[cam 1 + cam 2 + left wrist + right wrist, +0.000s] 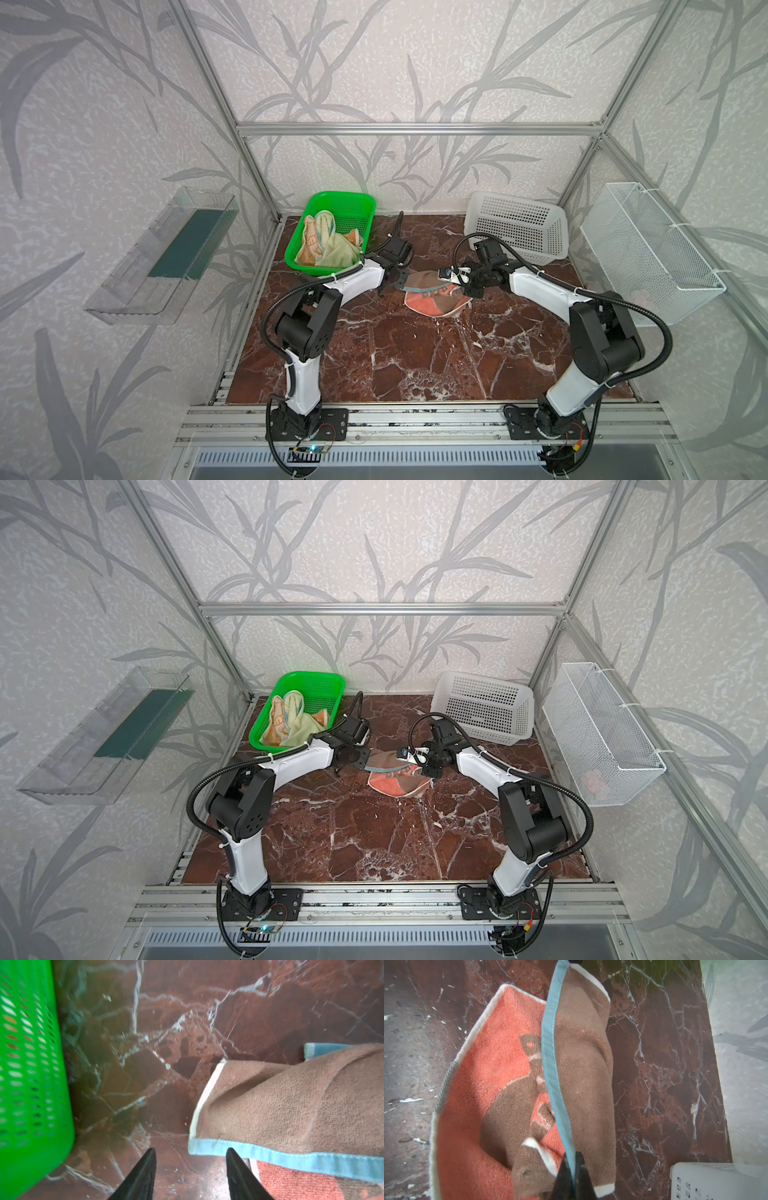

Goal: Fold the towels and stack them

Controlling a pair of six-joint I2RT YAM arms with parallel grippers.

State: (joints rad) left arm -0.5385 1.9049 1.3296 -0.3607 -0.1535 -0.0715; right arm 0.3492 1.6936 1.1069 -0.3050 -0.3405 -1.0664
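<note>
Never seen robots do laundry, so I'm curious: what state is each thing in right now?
Bear towel: on the table, partly folded over.
Right pincer: shut on the bear towel's teal edge.
Left pincer: open, holding nothing.
Yellow towel: crumpled in the green basket.
Face-print towel: crumpled in that basket too.

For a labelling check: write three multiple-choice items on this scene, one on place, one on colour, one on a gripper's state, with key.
1. Where is the pale yellow towel? A) white basket B) green basket C) bare table
2. The bear towel has an edge band of which colour? A) teal B) black C) yellow
3. The left gripper is? A) shut on the towel B) shut on the basket C) open

1 B: it lies crumpled there.
2 A: the right gripper pinches that teal band.
3 C: its fingers stand wide apart.
</note>
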